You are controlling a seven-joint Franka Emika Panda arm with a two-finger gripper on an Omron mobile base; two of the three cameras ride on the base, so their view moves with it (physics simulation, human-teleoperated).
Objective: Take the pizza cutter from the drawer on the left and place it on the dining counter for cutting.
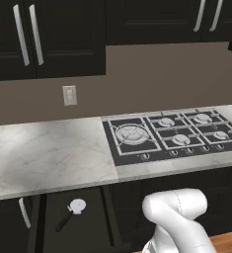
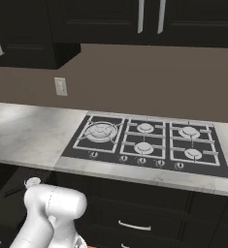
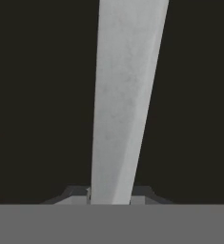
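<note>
Drawer [image 1: 73, 222] stood open, pizza cutter [image 1: 72, 211] lying inside, untouched. Claw [image 3: 111, 193] pinched on silver bar handle [image 3: 125, 95]. Opening step judged done; next: release, reach down for cutter.

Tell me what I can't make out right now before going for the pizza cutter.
- Gripper, hand view: the silver bar handle covers the gap between its tips, so contact is hidden.
- Drawer, left base view: its front is cut off by the bottom edge.
- Pizza cutter, left base view: small, its black grip nearly lost against the dark interior.
</note>
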